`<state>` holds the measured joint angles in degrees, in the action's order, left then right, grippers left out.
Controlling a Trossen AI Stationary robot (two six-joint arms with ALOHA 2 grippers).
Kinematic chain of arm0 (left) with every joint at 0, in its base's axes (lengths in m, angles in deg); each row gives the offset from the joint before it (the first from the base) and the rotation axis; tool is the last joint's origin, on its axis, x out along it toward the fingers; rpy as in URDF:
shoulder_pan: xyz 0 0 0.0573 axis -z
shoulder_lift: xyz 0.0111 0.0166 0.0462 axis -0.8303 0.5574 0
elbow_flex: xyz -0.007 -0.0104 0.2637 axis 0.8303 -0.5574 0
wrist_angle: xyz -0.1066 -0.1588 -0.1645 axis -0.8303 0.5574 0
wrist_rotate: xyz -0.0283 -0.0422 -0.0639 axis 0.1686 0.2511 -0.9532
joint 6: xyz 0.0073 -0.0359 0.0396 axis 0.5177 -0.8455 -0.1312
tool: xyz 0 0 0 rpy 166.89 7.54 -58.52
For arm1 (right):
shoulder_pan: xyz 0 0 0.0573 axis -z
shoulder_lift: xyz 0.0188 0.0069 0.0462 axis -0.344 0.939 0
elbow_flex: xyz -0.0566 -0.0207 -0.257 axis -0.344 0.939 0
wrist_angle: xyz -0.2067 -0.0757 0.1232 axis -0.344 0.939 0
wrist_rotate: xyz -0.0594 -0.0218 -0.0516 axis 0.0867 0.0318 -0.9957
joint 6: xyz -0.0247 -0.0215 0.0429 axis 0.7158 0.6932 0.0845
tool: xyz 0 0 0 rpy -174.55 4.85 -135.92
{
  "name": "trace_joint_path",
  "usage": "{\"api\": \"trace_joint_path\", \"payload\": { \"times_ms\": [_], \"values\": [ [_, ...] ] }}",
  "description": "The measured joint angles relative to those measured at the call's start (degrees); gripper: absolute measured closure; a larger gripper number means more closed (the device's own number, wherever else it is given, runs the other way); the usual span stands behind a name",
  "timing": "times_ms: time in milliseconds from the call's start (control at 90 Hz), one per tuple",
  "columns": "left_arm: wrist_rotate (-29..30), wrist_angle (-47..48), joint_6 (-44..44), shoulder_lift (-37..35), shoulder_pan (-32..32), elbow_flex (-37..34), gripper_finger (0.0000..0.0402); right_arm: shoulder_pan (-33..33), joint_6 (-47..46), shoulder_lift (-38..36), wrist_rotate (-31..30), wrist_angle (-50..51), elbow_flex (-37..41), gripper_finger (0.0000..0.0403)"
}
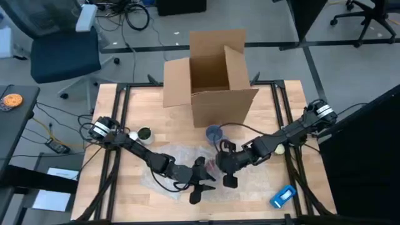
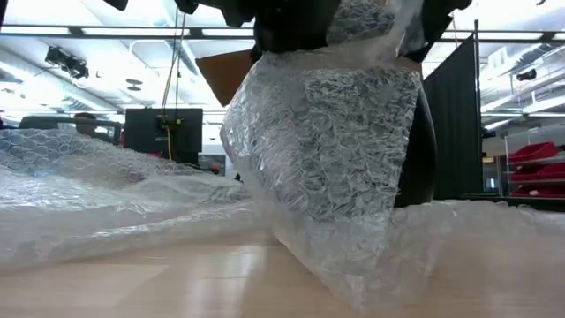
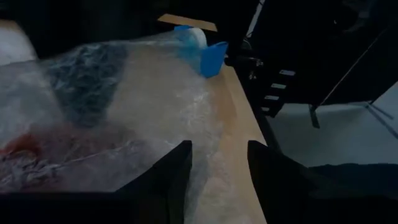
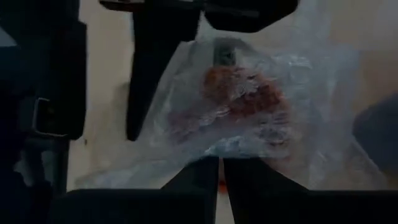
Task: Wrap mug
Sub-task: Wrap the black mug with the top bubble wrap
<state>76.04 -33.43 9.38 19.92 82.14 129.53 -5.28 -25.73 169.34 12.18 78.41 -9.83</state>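
A sheet of clear bubble wrap [image 1: 178, 164] lies on the wooden table. The reddish mug [image 4: 245, 99] sits under it and shows only as a blur through the plastic. My right gripper [image 1: 226, 177] is beside the mug, shut on the wrap. In the low view the wrap rises in a mound [image 2: 331, 150] toward the grippers above. My left gripper [image 1: 201, 181] is open on the mug's other side. Its fingers [image 3: 177, 171] stand over the wrap's edge near the table's front. My right gripper pinches a bunched part of the bubble wrap [image 4: 217, 149] between its two fingers, right beside the mug. The wrap is drawn up over the mug, while the rest of it [image 2: 106, 203] lies slack on the table. Whether my left gripper touches the wrap, I cannot tell.
An open cardboard box [image 1: 212, 78] stands at the far middle of the table. A blue tape dispenser [image 1: 282, 196] lies at the near right. A blue round object [image 1: 214, 132] sits in front of the box. Small items [image 1: 141, 134] lie at the left.
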Motion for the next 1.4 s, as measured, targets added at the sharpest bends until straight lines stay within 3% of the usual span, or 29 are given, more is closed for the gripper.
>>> {"api": "trace_joint_path", "payload": {
  "times_ms": [744,1111,1400],
  "values": [
    [0.9,1.2,1.3,-0.1,-2.8,0.0,0.0264,2.7,1.7,5.7,7.0,-1.3,0.0,0.0403],
    [-0.4,2.8,1.3,-0.1,-3.0,0.0,0.0264,0.6,1.1,4.7,7.2,4.3,-5.7,0.0403],
    [0.6,3.3,1.0,0.0,-3.2,0.0,0.0264,-0.6,-3.3,3.2,7.9,8.5,-6.0,0.0403]
  ]
}}
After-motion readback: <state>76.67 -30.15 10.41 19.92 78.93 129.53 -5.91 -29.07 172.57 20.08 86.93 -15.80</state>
